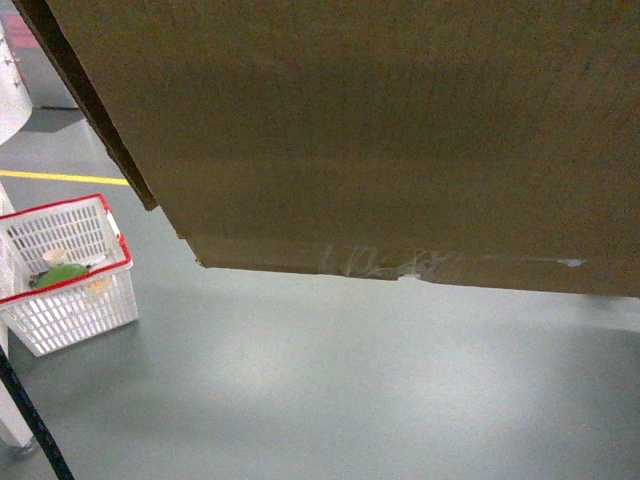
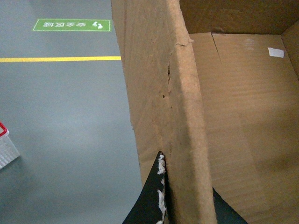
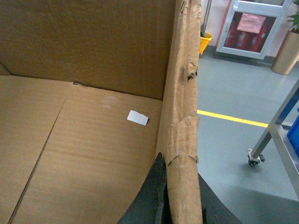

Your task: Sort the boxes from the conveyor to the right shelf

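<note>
Even, soft overhead light is seen in all three views. A pale sheen is cast on the grey floor (image 1: 330, 390). The carton (image 1: 380, 130) is rendered dim and slightly blurred in the head view; wrist views are sharper.

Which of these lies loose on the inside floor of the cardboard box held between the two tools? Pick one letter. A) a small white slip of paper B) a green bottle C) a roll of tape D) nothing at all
A: both wrist views show a small white slip lying on the bare inner floor of the box, with nothing else inside.
</note>
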Robot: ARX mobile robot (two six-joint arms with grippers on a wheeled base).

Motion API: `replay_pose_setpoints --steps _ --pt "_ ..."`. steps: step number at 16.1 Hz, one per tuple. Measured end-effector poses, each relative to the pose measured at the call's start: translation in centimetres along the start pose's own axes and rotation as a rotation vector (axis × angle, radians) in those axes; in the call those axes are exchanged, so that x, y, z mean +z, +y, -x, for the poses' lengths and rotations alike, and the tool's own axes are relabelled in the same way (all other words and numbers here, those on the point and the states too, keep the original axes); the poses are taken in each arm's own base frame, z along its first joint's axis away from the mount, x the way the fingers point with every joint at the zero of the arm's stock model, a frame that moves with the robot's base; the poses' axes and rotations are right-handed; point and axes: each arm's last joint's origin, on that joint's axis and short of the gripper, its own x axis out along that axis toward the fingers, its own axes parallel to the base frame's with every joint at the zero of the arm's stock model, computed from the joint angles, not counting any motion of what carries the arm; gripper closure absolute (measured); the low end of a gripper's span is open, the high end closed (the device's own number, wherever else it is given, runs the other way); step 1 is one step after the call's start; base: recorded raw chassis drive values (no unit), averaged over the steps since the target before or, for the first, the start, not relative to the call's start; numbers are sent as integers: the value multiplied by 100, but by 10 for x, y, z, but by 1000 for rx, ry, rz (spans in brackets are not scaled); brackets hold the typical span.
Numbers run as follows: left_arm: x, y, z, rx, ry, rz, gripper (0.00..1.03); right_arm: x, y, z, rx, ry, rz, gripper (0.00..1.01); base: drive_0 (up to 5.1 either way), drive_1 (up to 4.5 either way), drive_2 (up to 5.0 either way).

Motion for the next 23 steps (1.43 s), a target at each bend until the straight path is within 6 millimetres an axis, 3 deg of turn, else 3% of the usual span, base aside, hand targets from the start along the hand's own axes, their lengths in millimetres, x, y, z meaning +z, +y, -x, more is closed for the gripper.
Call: replay_pose_setpoints --steps 10,18,23 --pt "-1 1 -1 2 5 1 99 -2 0 -2 1 8 0 97 -145 -145 -145" --pt "0 -1 -1 -1 -1 -2 99 -1 0 -1 -1 0 0 97 -151 -556 255" --pt "1 2 1 1 -3 2 99 -1 1 -1 5 -1 -1 97 -324 -145 -20"
